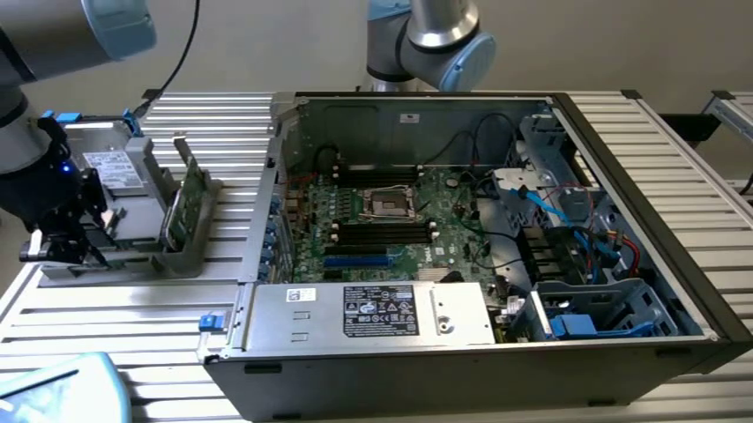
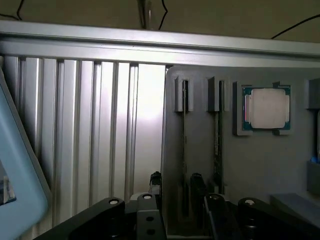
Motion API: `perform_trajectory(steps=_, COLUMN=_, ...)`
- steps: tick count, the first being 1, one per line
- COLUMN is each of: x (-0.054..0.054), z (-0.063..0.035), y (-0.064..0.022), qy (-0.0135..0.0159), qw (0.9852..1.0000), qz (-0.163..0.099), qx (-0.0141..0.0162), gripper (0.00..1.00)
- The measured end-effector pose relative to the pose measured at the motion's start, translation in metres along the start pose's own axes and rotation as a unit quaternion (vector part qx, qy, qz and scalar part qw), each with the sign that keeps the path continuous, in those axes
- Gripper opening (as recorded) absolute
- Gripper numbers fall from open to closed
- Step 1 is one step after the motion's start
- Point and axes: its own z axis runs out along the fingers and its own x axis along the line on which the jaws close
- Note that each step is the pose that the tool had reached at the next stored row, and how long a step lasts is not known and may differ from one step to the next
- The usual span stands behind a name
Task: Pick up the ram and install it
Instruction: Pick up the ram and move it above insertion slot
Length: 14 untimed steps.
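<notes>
Two green ram sticks (image 1: 185,209) stand upright on edge in slots of a grey holder (image 1: 176,257) on the table, at the exterior view's left. In the wrist view they appear edge-on as thin dark lines, one ram stick (image 2: 184,145) lying in line with the gap between my fingers and the other (image 2: 218,145) beside it. My gripper (image 2: 176,186) is open, above the holder and apart from the sticks. It shows as a dark gripper (image 1: 62,245) at the far left. The motherboard (image 1: 406,220) with black slots (image 1: 383,231) lies inside the open computer case (image 1: 636,176).
A square silver processor chip (image 2: 266,108) sits in a recess of the holder. A grey drive with a white label (image 1: 112,166) stands at its back. A second arm's base (image 1: 429,40) rises behind the case. A pale blue object (image 1: 59,388) lies at the table's front corner.
</notes>
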Motion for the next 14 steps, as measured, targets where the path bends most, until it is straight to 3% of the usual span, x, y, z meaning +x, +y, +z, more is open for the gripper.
perform_trajectory(steps=7, x=-0.004, z=0.0114, y=-0.0005, qy=-0.0060, qw=1.0000, qz=0.000, qx=0.0002, gripper=0.37)
perform_trajectory(steps=14, x=-0.012, z=0.0208, y=0.0059, qy=-0.0066, qw=1.0000, qz=0.000, qx=-0.0001, gripper=0.37)
